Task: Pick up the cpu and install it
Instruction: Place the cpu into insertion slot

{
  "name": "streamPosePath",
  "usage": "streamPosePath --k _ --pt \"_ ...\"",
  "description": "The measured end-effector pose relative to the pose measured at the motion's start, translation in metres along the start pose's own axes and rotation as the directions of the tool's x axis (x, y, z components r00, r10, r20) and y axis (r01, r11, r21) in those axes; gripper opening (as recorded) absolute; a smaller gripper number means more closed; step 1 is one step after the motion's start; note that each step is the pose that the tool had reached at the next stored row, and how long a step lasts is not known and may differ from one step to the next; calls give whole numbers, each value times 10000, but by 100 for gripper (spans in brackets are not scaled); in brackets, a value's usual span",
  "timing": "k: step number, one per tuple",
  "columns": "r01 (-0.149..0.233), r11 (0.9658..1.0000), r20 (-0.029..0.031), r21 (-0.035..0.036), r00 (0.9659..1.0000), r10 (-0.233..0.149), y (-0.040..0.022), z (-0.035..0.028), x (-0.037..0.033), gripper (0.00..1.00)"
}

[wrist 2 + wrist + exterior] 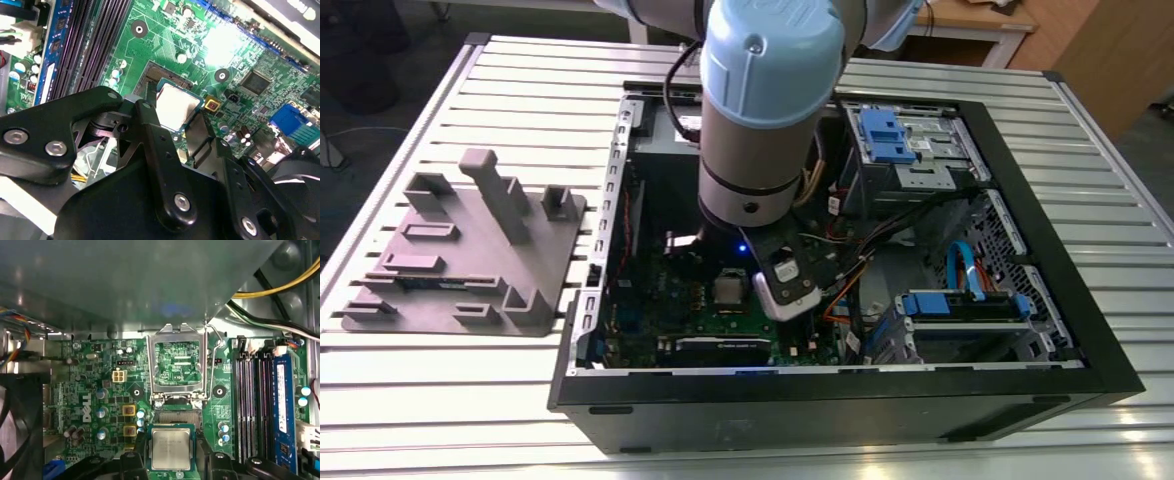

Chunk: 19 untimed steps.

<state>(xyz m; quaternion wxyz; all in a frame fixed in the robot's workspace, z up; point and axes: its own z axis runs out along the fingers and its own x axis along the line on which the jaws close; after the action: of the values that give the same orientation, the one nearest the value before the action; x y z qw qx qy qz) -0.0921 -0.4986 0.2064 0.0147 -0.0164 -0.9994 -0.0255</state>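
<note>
Claw (pixel 172 462) grips one cpu (pixel 171 447) near one open socket frame (pixel 179 365)

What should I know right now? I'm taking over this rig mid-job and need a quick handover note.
The gripper is shut on the cpu, with its fingers on two opposite edges.
The cpu is held at the edge of the open socket on the motherboard, inside the case.
Done: cpu picked up; the socket bracket stands raised.
Left: cpu not yet seated, bracket not closed.
</note>
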Motion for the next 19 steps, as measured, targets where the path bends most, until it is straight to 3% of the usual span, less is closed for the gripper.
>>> streamPosePath --k 3,4,19 --pt "-9 10000 -30 2 10000 9 -5 5 -36 47" --pt "-13 10000 -43 -2 10000 13 -12 47 -55 47" --pt "-13 10000 -43 1 10000 13 -18 105 -57 47"
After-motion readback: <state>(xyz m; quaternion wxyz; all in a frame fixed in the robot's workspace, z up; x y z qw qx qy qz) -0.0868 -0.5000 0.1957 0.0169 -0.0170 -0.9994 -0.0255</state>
